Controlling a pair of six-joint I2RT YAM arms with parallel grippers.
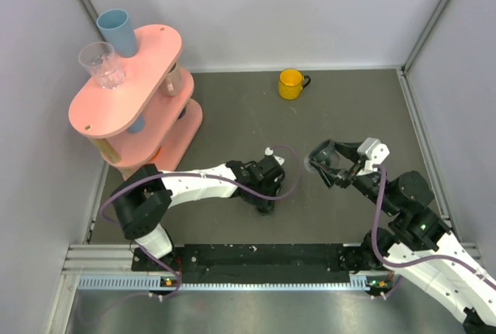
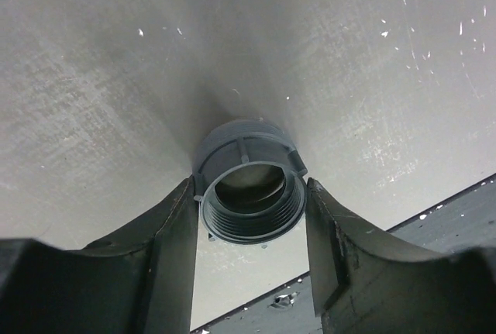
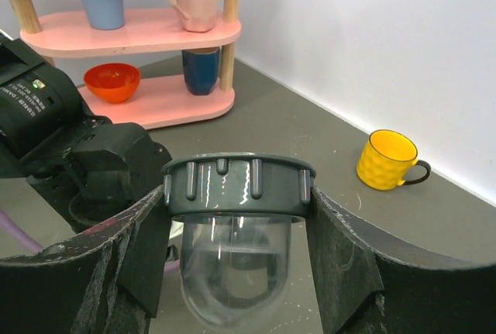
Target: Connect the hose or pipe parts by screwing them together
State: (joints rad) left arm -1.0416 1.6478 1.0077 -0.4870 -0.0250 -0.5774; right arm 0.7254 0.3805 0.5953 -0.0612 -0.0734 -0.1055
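One of the pipe parts, a short grey threaded fitting, lies on the table with its open threaded end toward the left wrist camera. My left gripper has its fingertips against both sides of it; from above, the left gripper hides the fitting. The other pipe part, a dark ribbed nut on a clear dome, hangs above the table. My right gripper is shut on the nut's sides. In the top view the right gripper holds it just right of the left gripper.
A yellow mug stands at the back near the wall. A pink tiered shelf with cups, a glass and an orange bowl fills the back left corner. White walls enclose the table on three sides.
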